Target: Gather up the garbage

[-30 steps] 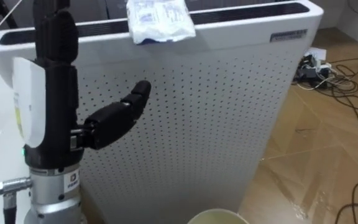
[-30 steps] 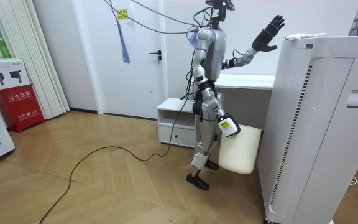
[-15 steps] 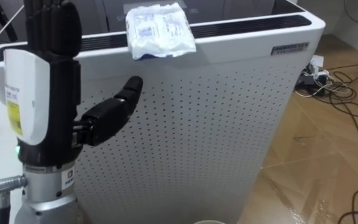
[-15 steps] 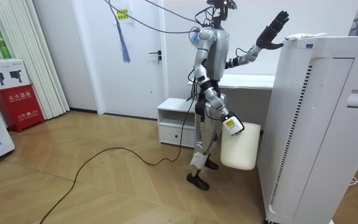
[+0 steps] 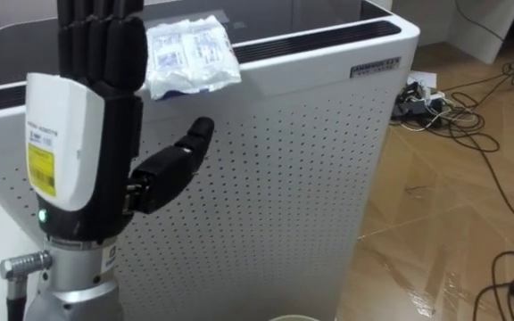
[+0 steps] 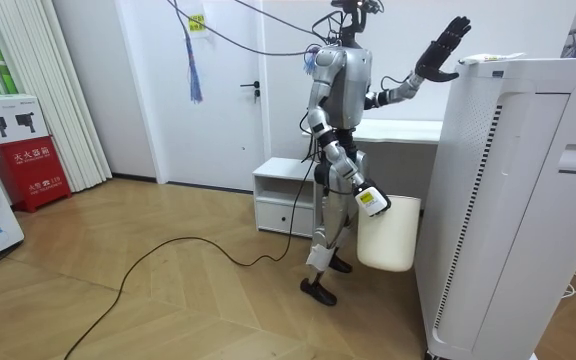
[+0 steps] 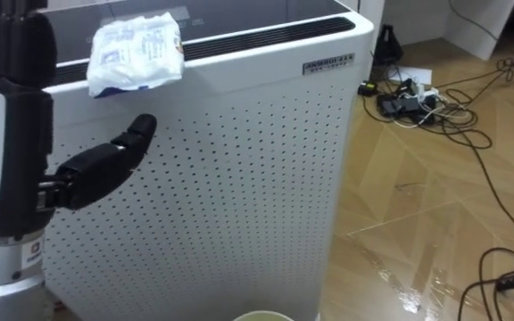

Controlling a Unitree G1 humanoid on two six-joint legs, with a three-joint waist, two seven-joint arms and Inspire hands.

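Note:
A crumpled white plastic packet (image 5: 190, 55) lies on the top front edge of a tall white perforated appliance (image 5: 284, 169). My left hand (image 5: 87, 152) is raised in front of the appliance, open, with its fingers straight up and the thumb stretched toward the panel, just left of and below the packet and not touching it. In the room view I stand facing the appliance, left hand (image 6: 443, 50) up by its top corner near the packet (image 6: 488, 59). My right hand (image 6: 368, 200) hangs low at my side, holding a cream bin (image 6: 388, 240) off the floor.
The bin's rim (image 7: 261, 316) shows at the bottom edge below me. Cables and a power strip (image 5: 426, 89) lie on the wooden floor to the right of the appliance. A white table (image 6: 398, 130) and low cabinet (image 6: 283, 195) stand behind me.
My left hand has come a little higher and nearer the appliance's top corner. The view has shifted, so the packet sits further left. The bin has swung slightly toward the appliance.

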